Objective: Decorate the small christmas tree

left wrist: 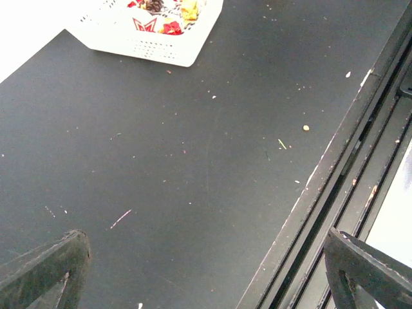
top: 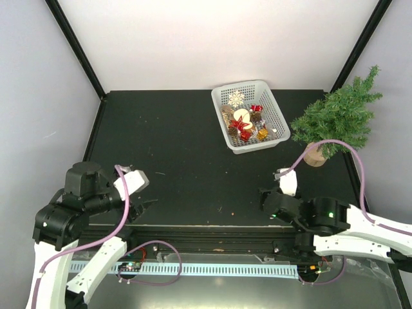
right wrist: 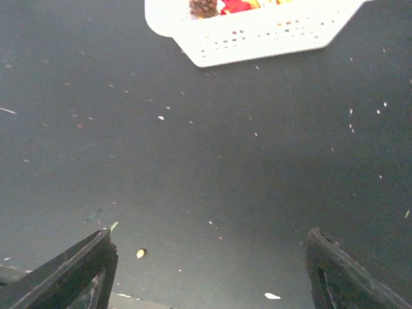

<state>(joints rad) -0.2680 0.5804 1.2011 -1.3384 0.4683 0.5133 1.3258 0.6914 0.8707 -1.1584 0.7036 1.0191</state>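
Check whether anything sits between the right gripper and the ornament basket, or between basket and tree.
Nothing visible. Only black table with scattered crumbs lies between the open right gripper and the white basket; the gap from basket to small christmas tree is clear too.

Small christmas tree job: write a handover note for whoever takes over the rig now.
The left tool and right tool are open and empty, raised over the front of the table.
The small christmas tree stands upright at the right edge, no ornament seen on it.
The ornaments lie in the white basket left of it.
Done: nothing. Left: hang every ornament.
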